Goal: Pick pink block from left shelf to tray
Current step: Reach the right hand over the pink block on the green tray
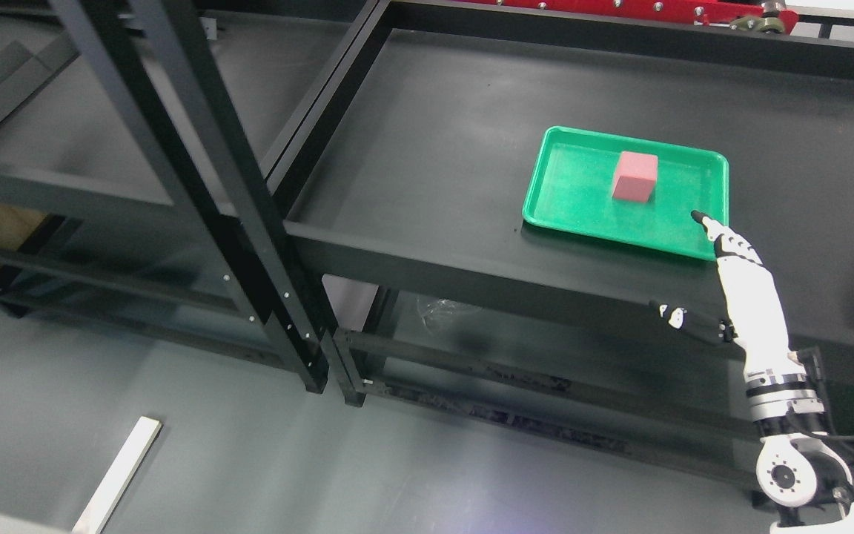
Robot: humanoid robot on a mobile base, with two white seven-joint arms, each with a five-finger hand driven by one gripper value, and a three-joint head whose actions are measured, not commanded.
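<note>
Nearest us, our right hand (723, 256) hangs at the front edge of the shelf (427, 163) with fingers stretched out straight, holding nothing. Just beyond its fingertips the green tray (568, 215) holds the pink block (634, 176), upright near its middle. The next move calls for reaching further over the tray, beside the block.
</note>
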